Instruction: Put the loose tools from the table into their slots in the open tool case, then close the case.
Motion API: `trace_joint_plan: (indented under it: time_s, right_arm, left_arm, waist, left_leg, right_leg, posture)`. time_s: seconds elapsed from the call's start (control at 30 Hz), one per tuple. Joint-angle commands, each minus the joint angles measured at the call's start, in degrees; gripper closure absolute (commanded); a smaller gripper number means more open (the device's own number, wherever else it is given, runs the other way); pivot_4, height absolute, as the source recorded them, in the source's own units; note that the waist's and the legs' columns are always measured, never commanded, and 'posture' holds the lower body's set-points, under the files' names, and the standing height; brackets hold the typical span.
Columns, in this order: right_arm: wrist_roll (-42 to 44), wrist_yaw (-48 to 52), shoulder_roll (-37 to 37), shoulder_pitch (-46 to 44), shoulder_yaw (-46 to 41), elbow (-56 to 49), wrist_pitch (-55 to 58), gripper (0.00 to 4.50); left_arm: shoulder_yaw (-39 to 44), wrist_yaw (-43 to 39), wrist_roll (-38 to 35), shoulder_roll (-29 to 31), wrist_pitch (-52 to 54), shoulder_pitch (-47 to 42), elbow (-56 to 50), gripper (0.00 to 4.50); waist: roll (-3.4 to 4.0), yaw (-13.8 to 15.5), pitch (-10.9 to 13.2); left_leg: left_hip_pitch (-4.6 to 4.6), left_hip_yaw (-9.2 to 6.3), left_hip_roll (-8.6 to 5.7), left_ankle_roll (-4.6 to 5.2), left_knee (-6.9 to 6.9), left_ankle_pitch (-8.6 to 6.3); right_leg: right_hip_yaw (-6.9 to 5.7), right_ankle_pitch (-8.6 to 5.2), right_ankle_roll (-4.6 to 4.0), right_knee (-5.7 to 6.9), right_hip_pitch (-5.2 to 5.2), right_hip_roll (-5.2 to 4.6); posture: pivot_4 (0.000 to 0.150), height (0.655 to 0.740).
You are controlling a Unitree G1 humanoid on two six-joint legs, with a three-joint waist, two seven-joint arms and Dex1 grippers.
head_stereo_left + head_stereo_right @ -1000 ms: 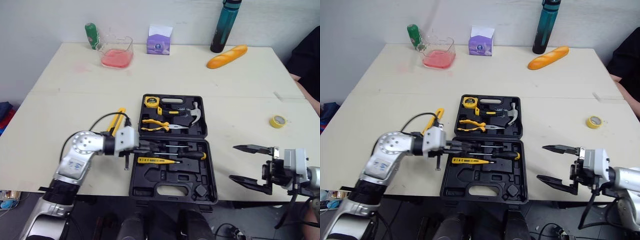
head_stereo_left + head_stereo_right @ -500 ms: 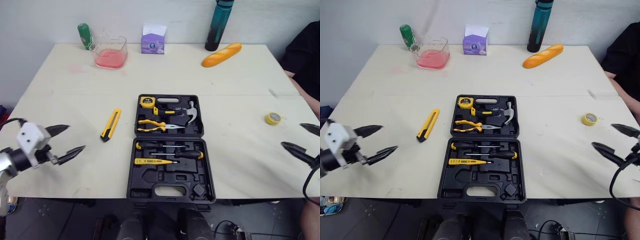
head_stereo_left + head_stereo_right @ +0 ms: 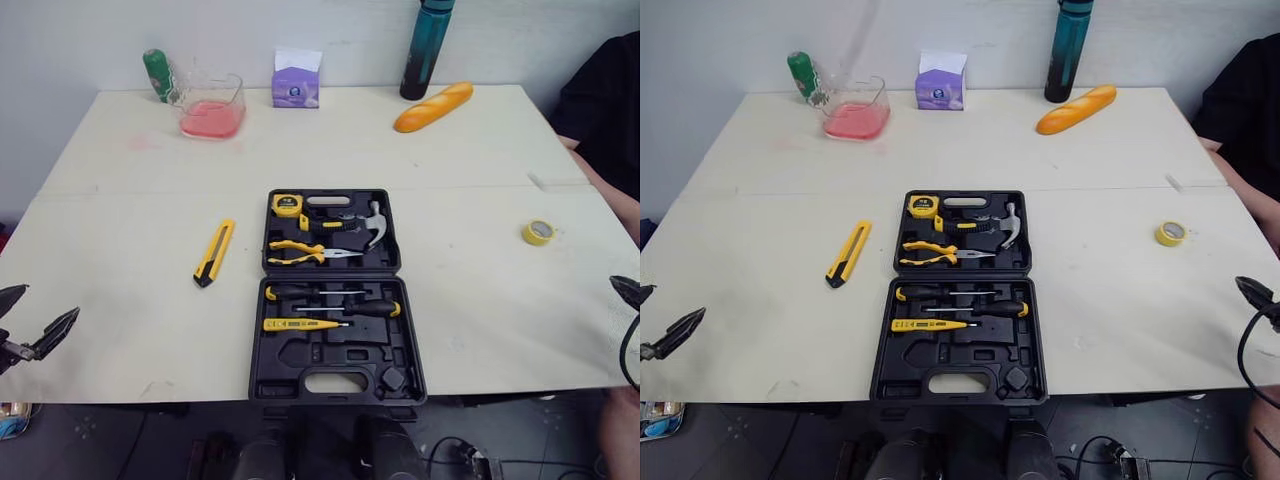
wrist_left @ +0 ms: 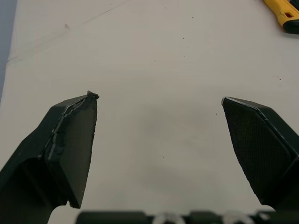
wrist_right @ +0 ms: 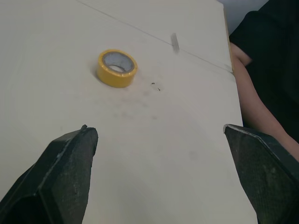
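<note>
Both arms have pulled back since a second ago: the left gripper, which was over the case, now hangs at the table's left edge, and the right gripper has gone out to the right edge. Both have their fingers spread wide and hold nothing. The black plastic tool case lies open in the middle of the pale table, near the front. Its far half holds a yellow tape measure, a silver hammer and yellow-handled pliers. Its near half holds two black screwdrivers and a thin yellow tester screwdriver, with bare slots in front of them. A yellow and black utility knife lies loose on the table just left of the case, not touching it. A small yellow roll of tape lies well to the right, near the right gripper. Along the back edge, far from the case, stand a green bottle, a clear tub of pink liquid, a purple tissue box, a tall teal bottle and a long orange bread loaf. A person's arm in a black sleeve is beside the table's right side.
</note>
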Motion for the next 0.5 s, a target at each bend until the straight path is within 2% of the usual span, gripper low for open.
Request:
trace_joint_plan:
  time_s: [0.03, 0.2, 0.5]
  right_arm:
    - [-0.63, -0.13, -1.48, -1.14, 0.29, 1.66, -2.53, 0.00]
    - [-0.73, 2.45, -0.42, -1.70, 1.05, 2.48, -5.21, 0.00]
    - [9.39, 19.27, 6.36, -1.89, -1.87, -5.38, -3.71, 0.00]
  left_arm:
    - [0.36, 0.82, -1.01, 0.45, -0.60, -0.13, -1.30, 0.03]
    - [-0.62, 1.15, -1.46, 0.72, 1.20, -0.59, -3.11, 0.03]
    - [-4.02, 4.33, -3.80, 1.39, 12.55, -2.18, -13.75, 0.03]
  waist:
    - [0.00, 0.01, 0.00]
    - [0.00, 0.02, 0.00]
    - [0.01, 0.07, 0.00]
  left_leg:
    - [0.00, 0.01, 0.00, 0.00, 0.00, 0.00]
    - [0.01, 0.02, 0.01, -0.01, 0.00, 0.00]
    - [0.02, 0.03, 0.02, -0.01, 0.00, 0.00]
  right_leg:
    - [0.00, 0.00, 0.00, -0.01, 0.00, 0.01]
    - [0.03, 0.00, 0.00, 0.00, -0.01, 0.00]
    - [0.05, 0.01, 0.01, 0.02, 0.00, 0.02]
  posture:
    - [0.150, 0.7400]
    - [0.150, 0.7400]
    - [0.150, 0.7400]
